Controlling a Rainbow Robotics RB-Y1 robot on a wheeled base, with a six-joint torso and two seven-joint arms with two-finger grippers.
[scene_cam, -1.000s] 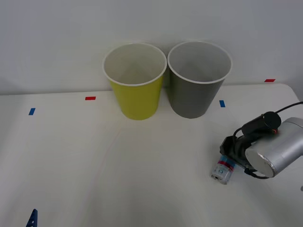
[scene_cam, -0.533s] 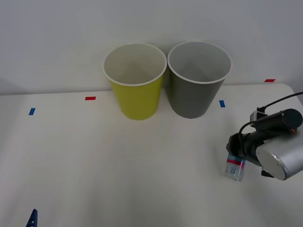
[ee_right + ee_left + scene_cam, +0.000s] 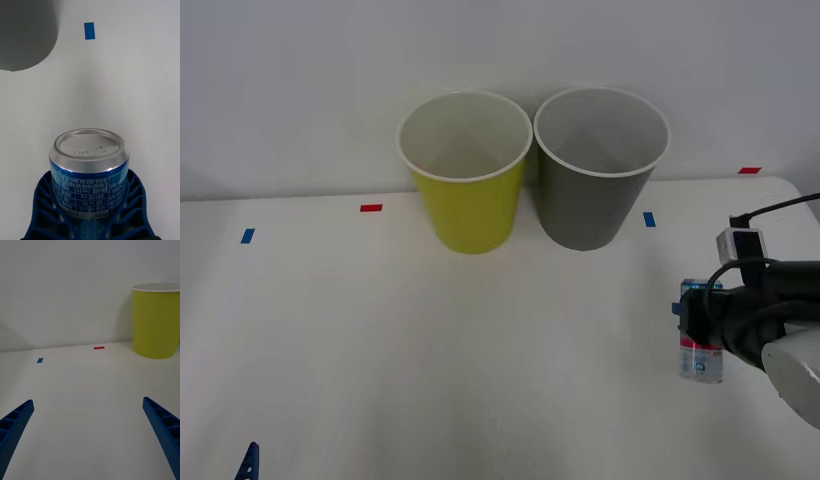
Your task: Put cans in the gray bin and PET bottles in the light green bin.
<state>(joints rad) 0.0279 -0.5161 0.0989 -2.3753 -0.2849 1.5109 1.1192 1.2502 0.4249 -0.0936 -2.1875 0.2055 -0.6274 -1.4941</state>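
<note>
My right gripper [image 3: 700, 318] is shut on the light-blue can [image 3: 701, 357] and holds it on end above the right side of the table. In the right wrist view the blue fingers [image 3: 42, 204] clasp both sides of the can [image 3: 89, 170], whose silver end faces away from the wrist. The gray bin [image 3: 600, 170] stands at the back, to the can's left and farther off, and its wall [image 3: 24, 33] shows in the right wrist view. The light green bin [image 3: 467, 175] stands beside the gray one. PET bottles are out of view. My left gripper [image 3: 88, 437] is open, high above the table at the near left.
Small tape marks lie on the white table: blue [image 3: 649, 218] and red [image 3: 749, 170] near the gray bin, and red [image 3: 370, 207] and blue [image 3: 247, 236] at the left. A white wall stands close behind both bins. The light green bin [image 3: 157, 320] shows far ahead of my left gripper.
My right gripper has picked the can up from lying on the table and carried it to the right. The can now hangs on end. The left arm has not moved.
</note>
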